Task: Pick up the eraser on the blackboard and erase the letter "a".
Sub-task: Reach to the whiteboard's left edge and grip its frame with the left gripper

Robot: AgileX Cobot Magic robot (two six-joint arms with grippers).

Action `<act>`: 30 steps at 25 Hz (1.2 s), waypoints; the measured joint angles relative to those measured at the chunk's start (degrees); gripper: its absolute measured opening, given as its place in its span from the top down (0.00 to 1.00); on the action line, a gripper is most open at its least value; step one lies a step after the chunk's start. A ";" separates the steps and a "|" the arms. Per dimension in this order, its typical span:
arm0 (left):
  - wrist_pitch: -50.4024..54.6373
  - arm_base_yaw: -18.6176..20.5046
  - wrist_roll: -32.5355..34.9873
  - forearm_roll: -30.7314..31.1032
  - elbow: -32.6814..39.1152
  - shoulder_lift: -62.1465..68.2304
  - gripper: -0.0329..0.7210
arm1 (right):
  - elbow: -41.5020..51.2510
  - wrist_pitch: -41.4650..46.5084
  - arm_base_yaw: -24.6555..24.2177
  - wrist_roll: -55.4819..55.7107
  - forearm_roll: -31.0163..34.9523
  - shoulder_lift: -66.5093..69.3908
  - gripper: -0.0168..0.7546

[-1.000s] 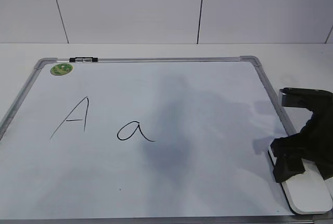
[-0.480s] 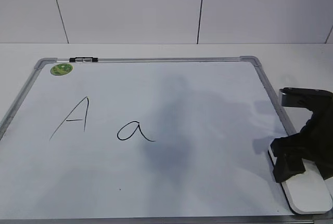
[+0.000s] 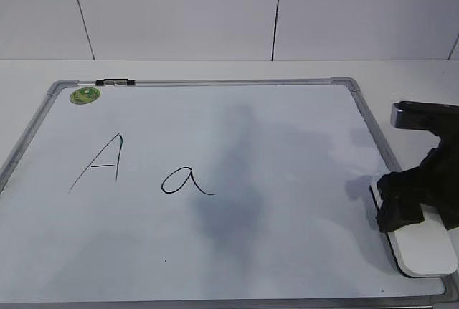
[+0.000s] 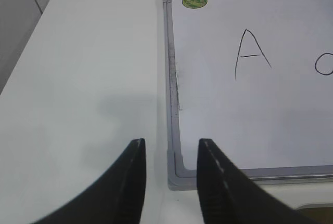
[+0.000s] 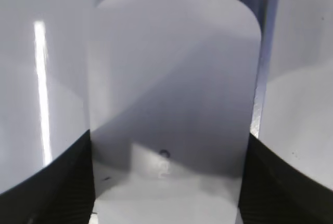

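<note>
White table is carrying the blackboard (image 3: 43, 119). Right gripper (image 3: 419, 205) is apparently pinching the eraser's (image 5: 171, 89) long sides; letter "a" (image 3: 185, 181) is lying leftward.

Left gripper (image 4: 169, 154) is idling apart.

White table (image 3: 215, 69) (matte, plain) under the flat-lying blackboard (image 3: 373, 133).
</note>
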 joint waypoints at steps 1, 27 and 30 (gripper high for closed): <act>0.00 0.00 0.00 0.00 0.00 0.00 0.64 | 0.00 0.30 0.00 0.00 0.00 -0.62 0.28; 0.00 0.00 0.00 0.00 0.00 0.00 0.64 | 0.10 9.77 0.00 -0.64 1.94 -21.52 0.28; 0.00 0.00 0.00 -0.11 0.00 0.00 0.64 | 0.10 10.47 0.00 -0.69 1.94 -21.52 0.28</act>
